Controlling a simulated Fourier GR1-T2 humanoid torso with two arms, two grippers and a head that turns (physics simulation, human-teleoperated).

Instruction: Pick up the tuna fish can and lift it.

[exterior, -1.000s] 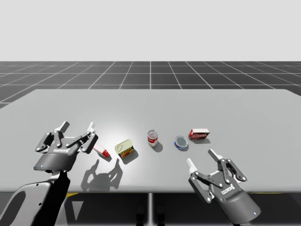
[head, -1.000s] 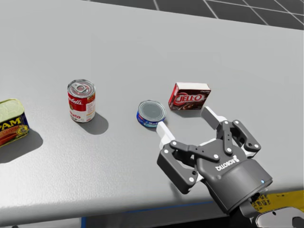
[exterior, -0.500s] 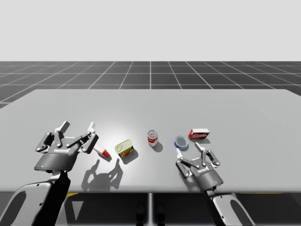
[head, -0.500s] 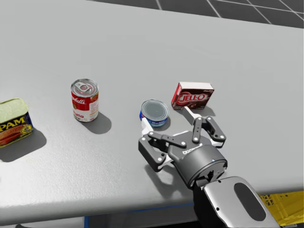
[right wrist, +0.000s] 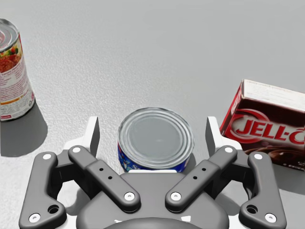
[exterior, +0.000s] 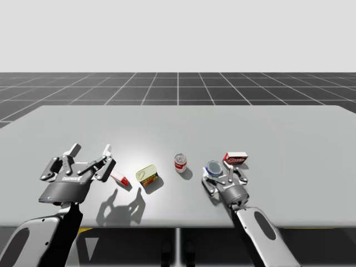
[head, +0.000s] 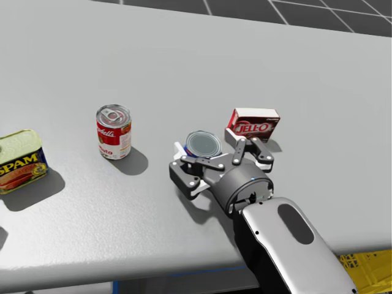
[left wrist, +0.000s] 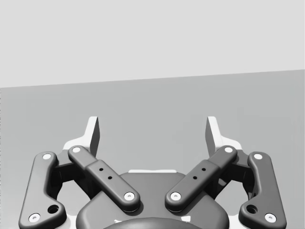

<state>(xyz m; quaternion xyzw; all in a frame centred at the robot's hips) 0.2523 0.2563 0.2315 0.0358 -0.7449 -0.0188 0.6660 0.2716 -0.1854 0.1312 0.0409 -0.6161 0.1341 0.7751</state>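
Observation:
The tuna fish can [right wrist: 155,138] is a flat blue can with a silver lid, upright on the grey table [exterior: 178,122]. My right gripper [right wrist: 153,126] is open and straddles it, one finger on each side with a small gap to the can wall. The head view shows the same: the can [head: 203,144] sits between the white fingertips [head: 179,150]. From the high view the can [exterior: 213,166] is right of centre, with my right gripper [exterior: 218,172] at it. My left gripper [exterior: 92,148] hovers open over the table's left part, nothing between its fingers [left wrist: 93,131].
A red-and-white soup can [head: 114,131] stands left of the tuna can. A dark red box [head: 254,125] lies close behind the right finger. A yellow-green rectangular tin [exterior: 148,175] and a small red-and-white box [exterior: 119,178] sit near my left gripper. The table's front edge [head: 153,269] is close.
My right gripper has moved forward and down until its open fingers flank the tuna can. My head has turned slightly. My left arm has stayed put.

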